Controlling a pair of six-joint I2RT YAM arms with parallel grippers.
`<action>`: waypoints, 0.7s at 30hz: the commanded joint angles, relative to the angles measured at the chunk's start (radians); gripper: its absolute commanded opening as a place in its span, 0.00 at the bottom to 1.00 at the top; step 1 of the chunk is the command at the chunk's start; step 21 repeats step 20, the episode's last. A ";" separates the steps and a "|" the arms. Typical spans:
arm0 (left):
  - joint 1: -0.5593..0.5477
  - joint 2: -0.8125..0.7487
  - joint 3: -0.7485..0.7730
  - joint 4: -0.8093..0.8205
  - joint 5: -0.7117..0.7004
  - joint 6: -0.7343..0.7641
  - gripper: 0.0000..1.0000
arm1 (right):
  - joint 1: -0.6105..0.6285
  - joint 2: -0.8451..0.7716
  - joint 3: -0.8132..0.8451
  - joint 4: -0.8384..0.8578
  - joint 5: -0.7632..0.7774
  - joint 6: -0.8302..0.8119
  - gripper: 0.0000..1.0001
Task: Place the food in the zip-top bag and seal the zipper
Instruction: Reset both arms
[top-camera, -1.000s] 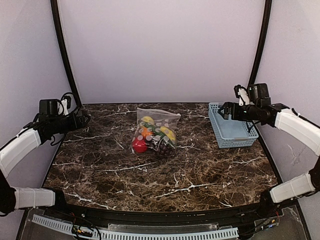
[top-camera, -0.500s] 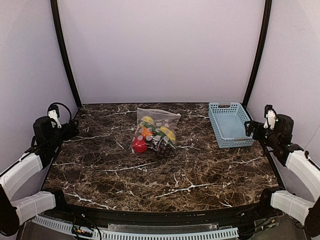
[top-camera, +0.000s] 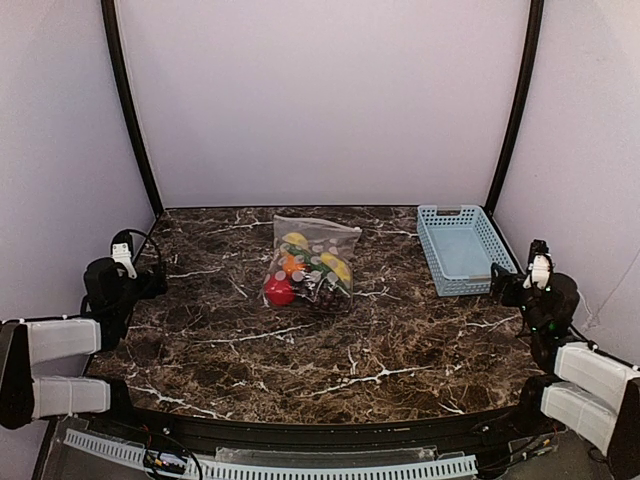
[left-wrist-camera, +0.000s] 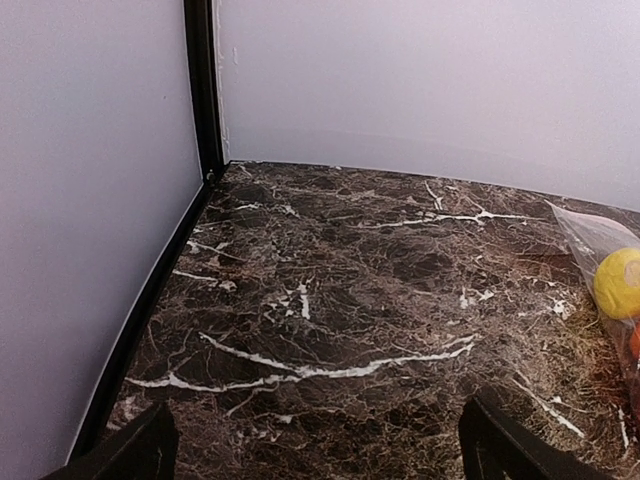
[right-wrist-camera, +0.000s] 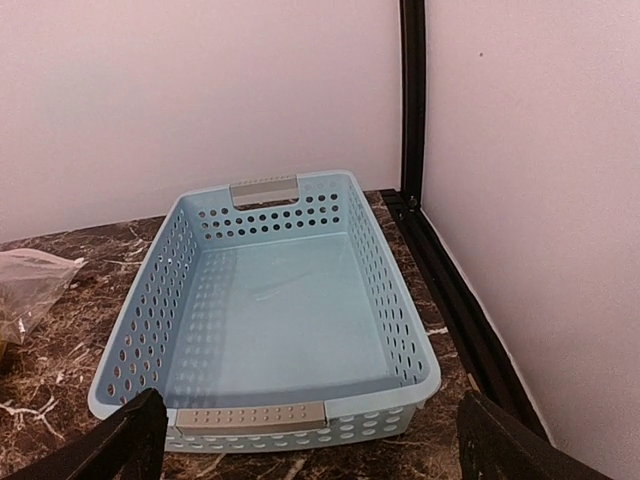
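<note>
Left hand (top-camera: 148, 284) is sitting wide open and empty at the left edge of the surface (top-camera: 400, 345). Right hand (top-camera: 505, 288) is just as wide and empty at the right edge, facing the one light-blue basket (top-camera: 433, 255). Between them, well apart from both, one zip-top bag (top-camera: 312, 262) is lying mid-surface. Its long axis is running near to far, with the zipper (top-camera: 318, 223) along the far edge. The left hand is looking slightly nearer. Inside the bag I'm counting one red apple (top-camera: 280, 291), one orange piece (top-camera: 291, 264), two yellow pieces (top-camera: 296, 241), one grape bunch (top-camera: 322, 294) and one green piece (top-camera: 308, 254). Whether the zipper is pressed shut, I cannot tell.
</note>
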 joint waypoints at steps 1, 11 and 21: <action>0.003 0.050 -0.032 0.133 -0.029 0.014 0.99 | -0.005 -0.010 -0.032 0.183 0.040 -0.044 0.99; 0.002 0.080 -0.026 0.133 -0.027 0.008 0.99 | -0.004 -0.070 -0.053 0.149 0.058 -0.036 0.99; 0.002 0.090 -0.021 0.125 -0.028 0.004 0.99 | -0.004 -0.059 -0.049 0.145 0.062 -0.034 0.99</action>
